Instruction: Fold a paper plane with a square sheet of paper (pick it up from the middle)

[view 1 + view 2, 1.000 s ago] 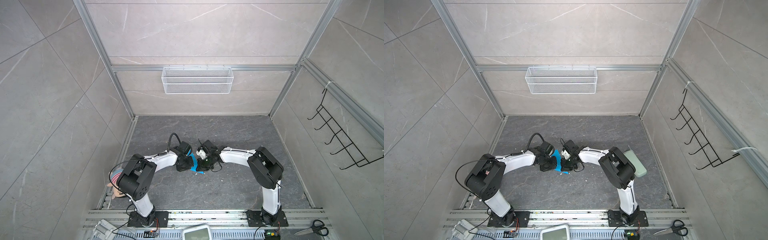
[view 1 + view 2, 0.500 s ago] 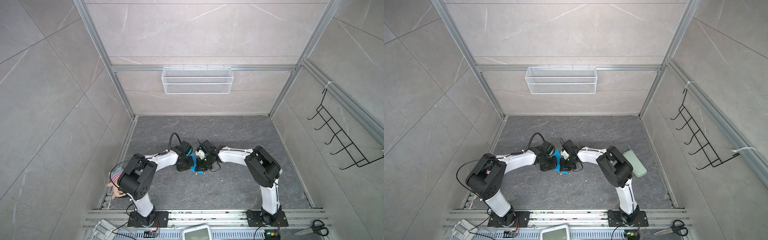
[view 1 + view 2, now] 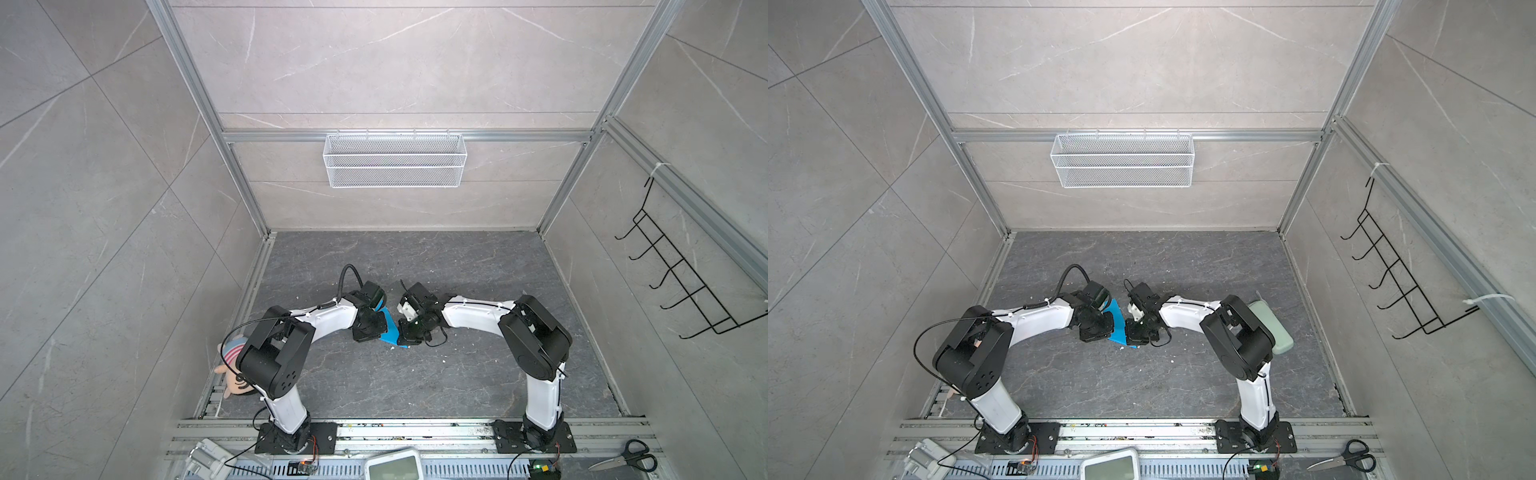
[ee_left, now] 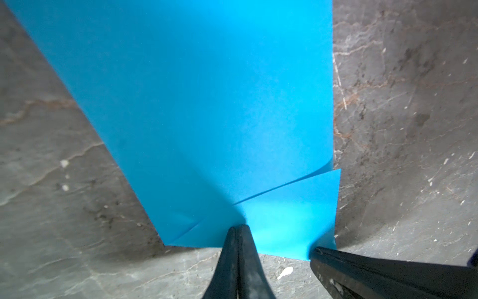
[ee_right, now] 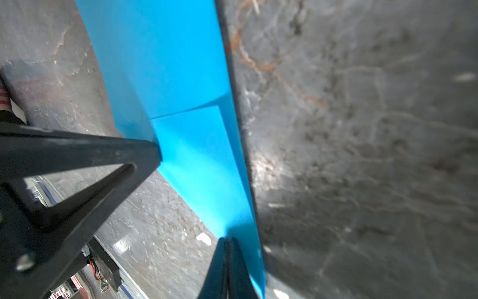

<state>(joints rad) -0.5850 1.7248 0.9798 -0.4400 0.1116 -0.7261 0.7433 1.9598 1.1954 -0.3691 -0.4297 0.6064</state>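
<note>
Left gripper [image 4: 238, 229], jaws together, sits mid-edge on the folded blue paper [image 4: 196, 103]; right gripper [image 5: 227, 240], also closed, at its corner. It stretches over the table [image 4: 401, 103] away from both, possibly pinched.

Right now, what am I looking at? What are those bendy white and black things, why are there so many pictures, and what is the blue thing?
Those are two robot arms, the left arm and the right arm, bolted to a rail at the near edge of a grey table. Two pictures look down from two cameras high above, almost the same view. The other two come from small cameras on the wrists, looking along the pinchers. The blue thing is a square sheet of paper, already partly folded. The left gripper and the right gripper are both shut, tips against it; I cannot tell whether they pinch or press it. Scissors lie by the rail.
</note>
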